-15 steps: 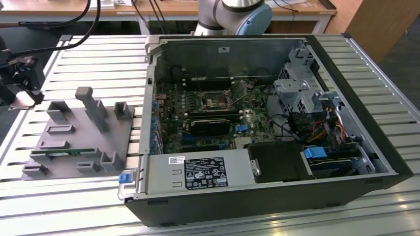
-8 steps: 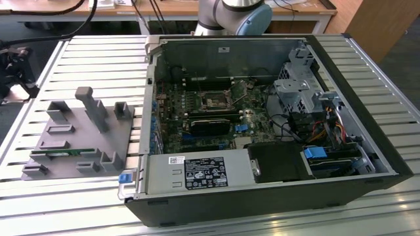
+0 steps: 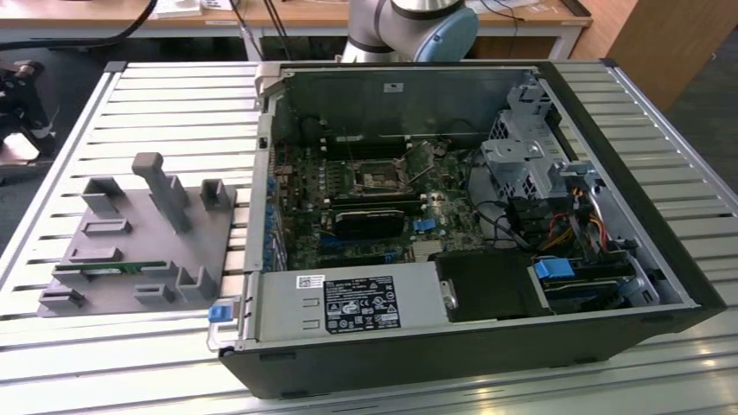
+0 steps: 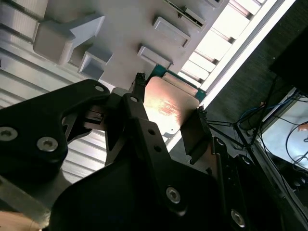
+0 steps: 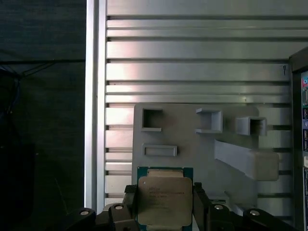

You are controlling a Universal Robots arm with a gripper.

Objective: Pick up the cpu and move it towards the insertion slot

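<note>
The cpu (image 5: 165, 204) sits in the pincer (image 5: 165, 193), off to the side of the holder (image 5: 187, 140).

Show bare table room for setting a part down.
Free: slats between the grey holder and the far table edge; slats nearest the exterior camera. Crowded: inside the computer case, around the insertion slot. The gripper grips the cpu.

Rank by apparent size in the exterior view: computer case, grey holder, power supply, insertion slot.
Largest to smallest:
1. computer case
2. grey holder
3. power supply
4. insertion slot
The grey holder and the power supply look fairly close; the grey holder covers somewhat more of the view.
</note>
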